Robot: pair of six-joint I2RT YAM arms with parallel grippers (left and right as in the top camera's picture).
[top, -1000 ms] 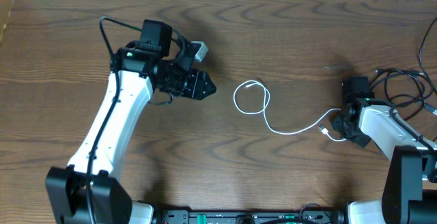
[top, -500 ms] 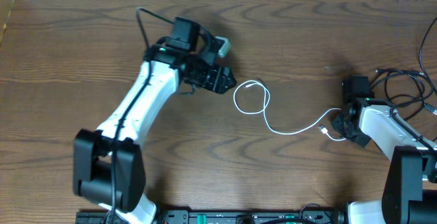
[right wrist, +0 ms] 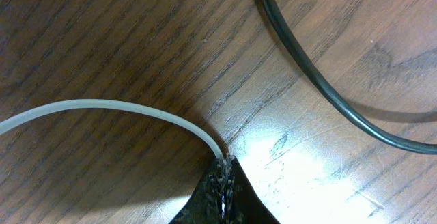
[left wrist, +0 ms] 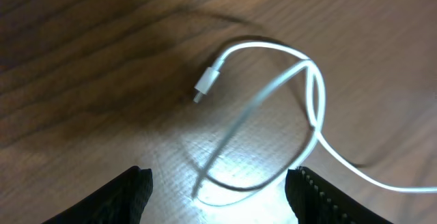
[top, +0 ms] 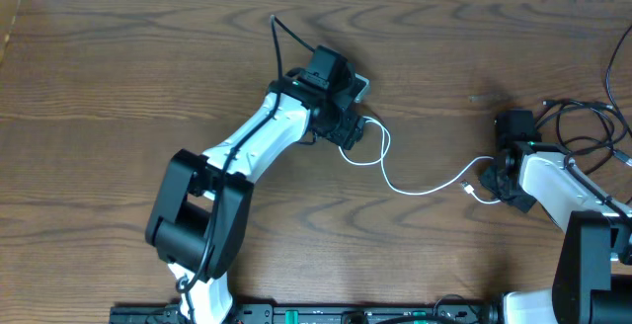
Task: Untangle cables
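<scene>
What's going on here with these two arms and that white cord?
Two robot arms are working on a white cable that lies on a wooden table. The right gripper is shut on one end of it, at the table's right side. The left gripper hovers open just above the other end, where the cable curls into a loop that crosses itself. Its small plug lies free. The loop is not yet undone.

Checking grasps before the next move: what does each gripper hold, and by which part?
The right gripper is shut on the white cable, pinching it near the end on its side. The left gripper is open above the cable's loop and holds nothing.
</scene>
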